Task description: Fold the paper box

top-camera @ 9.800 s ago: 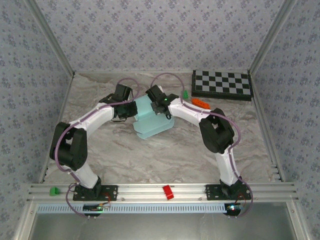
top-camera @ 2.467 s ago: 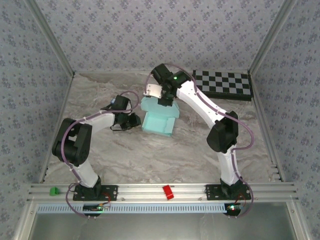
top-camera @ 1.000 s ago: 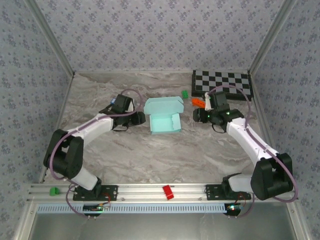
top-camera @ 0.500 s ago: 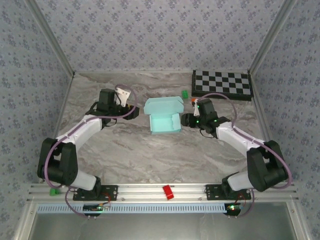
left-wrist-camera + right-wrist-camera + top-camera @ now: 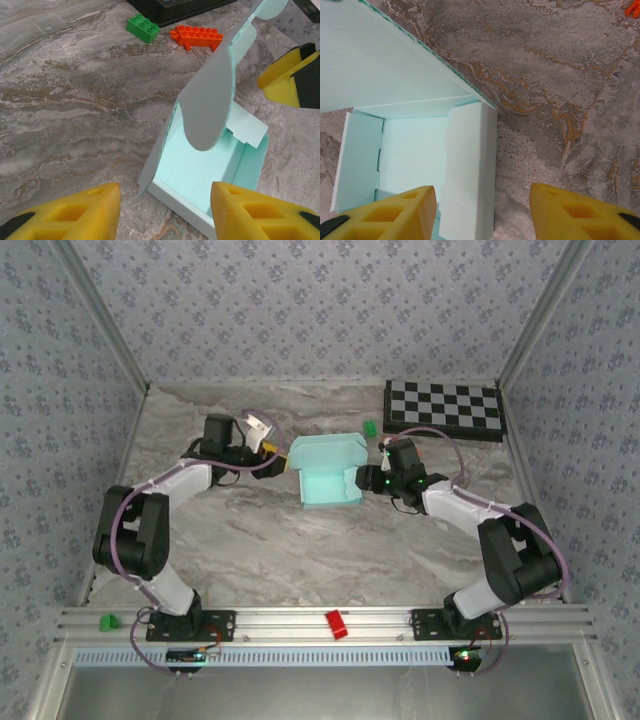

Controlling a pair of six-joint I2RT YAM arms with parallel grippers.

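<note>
The paper box (image 5: 330, 485) is pale turquoise and stands mid-table as an open tray, its lid flap (image 5: 325, 448) raised at the far side. My left gripper (image 5: 275, 448) is just left of it and open; in the left wrist view the yellow fingers (image 5: 65, 215) flank the box's near corner (image 5: 200, 175) without touching, and the lid (image 5: 210, 100) stands up ahead. My right gripper (image 5: 366, 479) is at the box's right side and open. In the right wrist view that gripper (image 5: 482, 215) straddles the folded right wall (image 5: 470, 170) with a gap on both sides.
A black-and-white checkerboard (image 5: 445, 407) lies at the back right. A green brick (image 5: 142, 27) and an orange brick (image 5: 197, 36) sit on the marble table (image 5: 300, 550) behind the box. A red block (image 5: 336, 624) and a green block (image 5: 106, 621) rest on the front rail.
The right gripper has swung left from near the bricks up to the box's right wall. The left gripper drew back, then came in again to the box's left side. The box has been turned square.
</note>
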